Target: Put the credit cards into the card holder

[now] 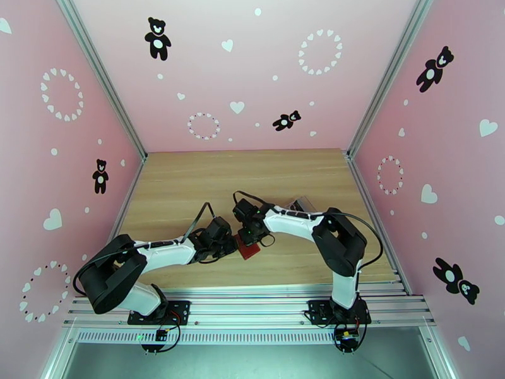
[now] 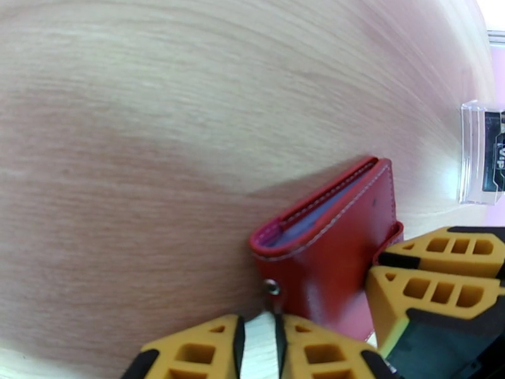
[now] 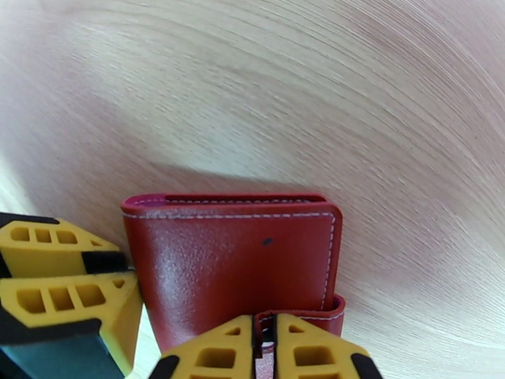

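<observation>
The card holder (image 1: 249, 250), a dark-red wallet, lies closed on the wooden table between both arms. In the left wrist view the card holder (image 2: 334, 260) shows its greyish pockets along the open edge and a metal snap stud near my left gripper (image 2: 259, 323), whose fingers are pinched on that corner. My right gripper (image 3: 265, 326) is shut on the snap tab of the card holder (image 3: 233, 266). From above, the left gripper (image 1: 232, 246) meets the wallet's left side and the right gripper (image 1: 252, 238) its far side. The credit cards are in a clear plastic box.
A clear rigid plastic box (image 1: 302, 203) with dark contents lies behind the right arm, also at the right edge of the left wrist view. Pink walls enclose the table (image 1: 189, 178) on three sides.
</observation>
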Controlling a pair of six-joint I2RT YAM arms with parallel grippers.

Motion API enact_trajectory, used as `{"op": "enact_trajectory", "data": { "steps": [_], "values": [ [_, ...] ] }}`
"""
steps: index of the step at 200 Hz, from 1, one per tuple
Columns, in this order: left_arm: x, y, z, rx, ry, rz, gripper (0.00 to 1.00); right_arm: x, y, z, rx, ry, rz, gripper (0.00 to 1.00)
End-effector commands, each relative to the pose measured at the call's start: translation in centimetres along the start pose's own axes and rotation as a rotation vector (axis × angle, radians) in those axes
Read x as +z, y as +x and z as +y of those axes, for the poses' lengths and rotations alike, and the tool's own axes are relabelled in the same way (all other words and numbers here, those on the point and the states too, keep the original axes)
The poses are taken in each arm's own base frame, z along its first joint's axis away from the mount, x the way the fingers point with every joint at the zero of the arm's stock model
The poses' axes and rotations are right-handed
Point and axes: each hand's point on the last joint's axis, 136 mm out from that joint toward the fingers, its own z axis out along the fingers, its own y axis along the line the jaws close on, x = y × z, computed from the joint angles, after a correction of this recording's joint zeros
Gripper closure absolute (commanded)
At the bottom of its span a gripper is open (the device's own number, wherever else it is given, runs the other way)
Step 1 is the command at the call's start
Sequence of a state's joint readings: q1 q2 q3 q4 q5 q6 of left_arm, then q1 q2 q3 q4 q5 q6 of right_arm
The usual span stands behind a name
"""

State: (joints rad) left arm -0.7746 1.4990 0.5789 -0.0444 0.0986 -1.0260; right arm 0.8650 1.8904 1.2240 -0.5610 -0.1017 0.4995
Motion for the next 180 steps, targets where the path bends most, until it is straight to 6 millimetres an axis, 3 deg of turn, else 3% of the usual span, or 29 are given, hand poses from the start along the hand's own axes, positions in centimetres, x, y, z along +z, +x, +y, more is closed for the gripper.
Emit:
{"op": "enact_trajectory", "data": {
  "steps": [1,61,108,137,162,180],
  "values": [
    [0.7,0.3,0.6,-0.006,-0.028,0.025,0.77,1.6,0.8,0.6,0.048,-0.113,0.017,1.0],
    [0.4,0.2,0.7,0.007,-0.041,0.021,0.77,-0.9,-0.4,1.7,0.147,-0.375,-0.07,1.0],
    [0.1,-0.1,0.6,0.023,-0.05,0.014,0.77,-3.7,-0.6,1.4,0.16,-0.44,-0.121,1.0],
    [-2.0,-1.3,0.5,0.056,-0.082,-0.038,0.75,-6.9,-0.8,1.3,0.145,-0.451,-0.185,1.0],
    [-4.8,-2.7,1.1,0.06,-0.103,-0.1,0.71,-10.9,-0.8,2.3,0.116,-0.497,-0.257,1.0],
    [-7.0,-3.6,2.1,0.043,-0.117,-0.145,0.52,-13.7,-0.5,2.3,0.105,-0.482,-0.319,1.0]
  ]
}}
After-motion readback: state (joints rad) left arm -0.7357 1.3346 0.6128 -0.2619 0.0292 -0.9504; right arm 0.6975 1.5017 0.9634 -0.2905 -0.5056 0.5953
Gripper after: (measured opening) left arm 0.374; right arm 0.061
